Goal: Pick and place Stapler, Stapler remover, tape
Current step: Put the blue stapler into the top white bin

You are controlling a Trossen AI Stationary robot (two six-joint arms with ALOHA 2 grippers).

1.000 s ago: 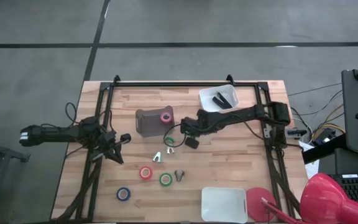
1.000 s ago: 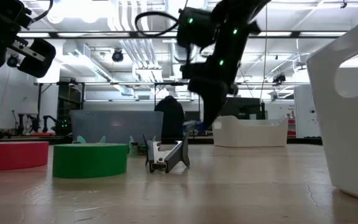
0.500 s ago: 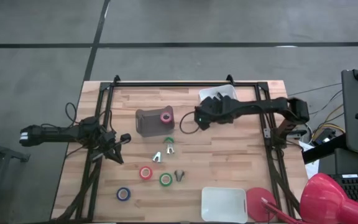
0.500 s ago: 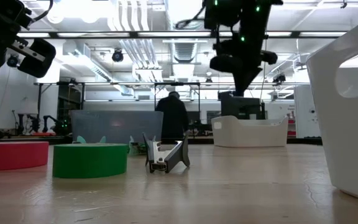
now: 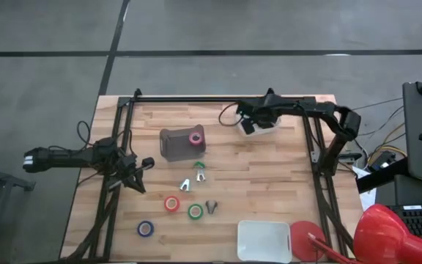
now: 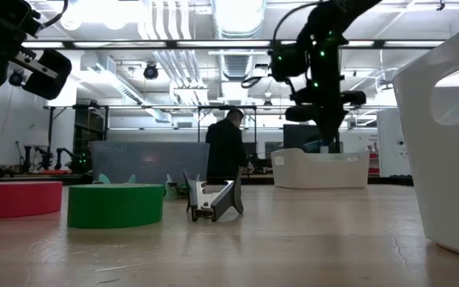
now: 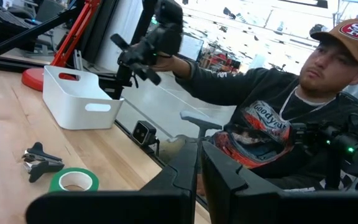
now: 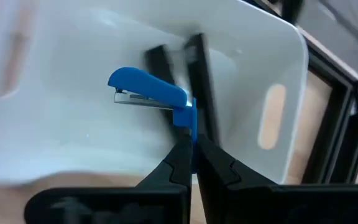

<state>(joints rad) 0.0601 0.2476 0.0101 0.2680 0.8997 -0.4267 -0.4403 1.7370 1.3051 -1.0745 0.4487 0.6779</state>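
My right gripper (image 5: 250,122) hangs over the white far bin (image 5: 272,110), shut on a small blue tool (image 8: 146,86) with a metal strip under its top; stapler or remover, I cannot tell. Black tools (image 8: 199,68) lie in that bin. On the table lie a red tape (image 5: 171,203), a green tape (image 5: 195,211), a blue tape (image 5: 146,229) and three staple removers (image 5: 198,167) (image 5: 186,184) (image 5: 211,206). The pink tape (image 5: 195,138) sits at a grey holder (image 5: 176,143). My left gripper (image 5: 139,174) waits shut at the table's left edge. My right gripper pinches the blue tool between its two fingers at one blue end (image 8: 187,117). The rest of the tool sticks out forward past the fingertips. It is lifted clear, above the inside of the white far bin (image 8: 278,50).
A second white bin (image 5: 264,253) stands at the near edge beside a red object (image 5: 306,236). A black frame (image 5: 218,99) runs round the table. A person (image 7: 272,124) sits beyond the table, one hand on a dark device; another person (image 6: 226,147) stands far back in the room.
My right gripper has risen from the table's middle, beside the green-handled remover, and swung toward the far right, ending over the white far bin with the blue tool in its fingers. The person in the background has walked to the right.
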